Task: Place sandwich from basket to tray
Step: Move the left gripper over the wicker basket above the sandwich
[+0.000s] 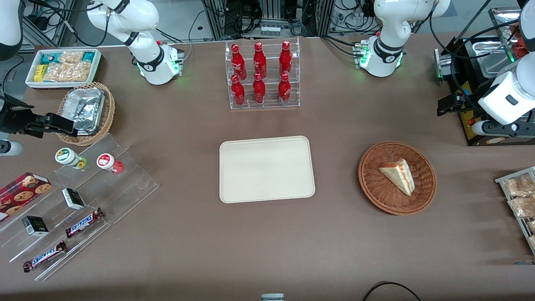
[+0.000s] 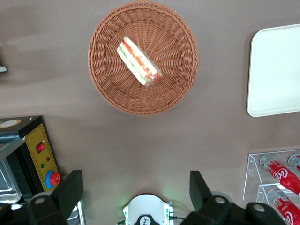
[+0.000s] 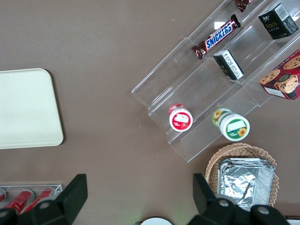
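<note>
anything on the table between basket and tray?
Nothing: bare brown tabletop separates the basket and tray in the front view. The gripper, jaws open, hangs above, off the sandwich.

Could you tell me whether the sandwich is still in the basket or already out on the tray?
In: the sandwich lies inside the basket; the tray is bare. The gripper, open, hangs high above the table.

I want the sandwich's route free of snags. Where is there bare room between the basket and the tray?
The brown table strip between basket and tray is bare, and the tray itself holds nothing. The sandwich lies alone in the basket. The open gripper hangs above the table beside the basket. Crowding is farther from the camera: the bottle rack.
</note>
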